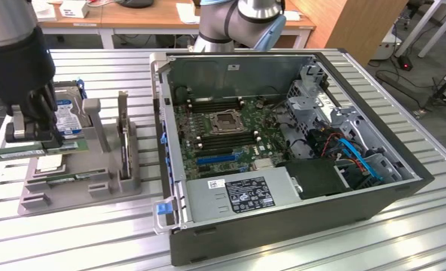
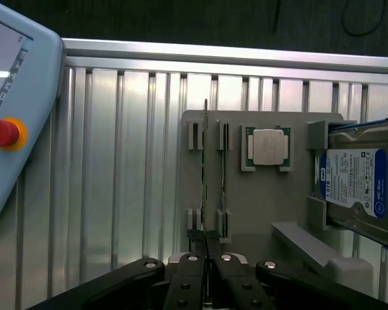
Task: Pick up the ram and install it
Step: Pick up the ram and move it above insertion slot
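At the exterior view's left, holds the ram pinched by its flat faces in the closed gripper, level above the grey holder, apparently to clear its slots; further right, leaves the open computer case with memory slots facing upward for access.

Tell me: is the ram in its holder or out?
Out. The shut gripper holds the ram lifted above the gray holder.

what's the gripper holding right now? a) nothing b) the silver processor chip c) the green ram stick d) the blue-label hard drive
c: the gripper is shut on the ram, while the processor chip and the hard drive sit in the grey holder.
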Controlling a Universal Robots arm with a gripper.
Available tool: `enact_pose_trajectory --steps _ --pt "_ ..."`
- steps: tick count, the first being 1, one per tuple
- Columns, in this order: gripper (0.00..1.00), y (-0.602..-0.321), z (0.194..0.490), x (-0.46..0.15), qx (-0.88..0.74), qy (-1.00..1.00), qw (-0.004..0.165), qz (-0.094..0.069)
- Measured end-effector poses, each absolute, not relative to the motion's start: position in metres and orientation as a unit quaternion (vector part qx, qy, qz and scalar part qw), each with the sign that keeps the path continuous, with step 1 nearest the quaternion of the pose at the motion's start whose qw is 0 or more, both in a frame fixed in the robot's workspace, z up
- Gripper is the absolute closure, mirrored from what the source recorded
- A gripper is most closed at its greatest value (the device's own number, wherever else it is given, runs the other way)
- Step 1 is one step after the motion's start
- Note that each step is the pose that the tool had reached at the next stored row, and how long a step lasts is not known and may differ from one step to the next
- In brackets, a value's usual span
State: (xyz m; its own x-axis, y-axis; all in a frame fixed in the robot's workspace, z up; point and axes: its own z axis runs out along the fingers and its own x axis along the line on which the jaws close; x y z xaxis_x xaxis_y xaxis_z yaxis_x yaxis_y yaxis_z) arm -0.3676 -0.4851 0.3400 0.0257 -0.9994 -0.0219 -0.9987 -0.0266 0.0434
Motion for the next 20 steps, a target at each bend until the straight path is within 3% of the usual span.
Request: enact_pose_trajectory --steps 20 --pt "0.89 -0.485 0.373 -0.368 0.716 -0.698 0.008 -0.023"
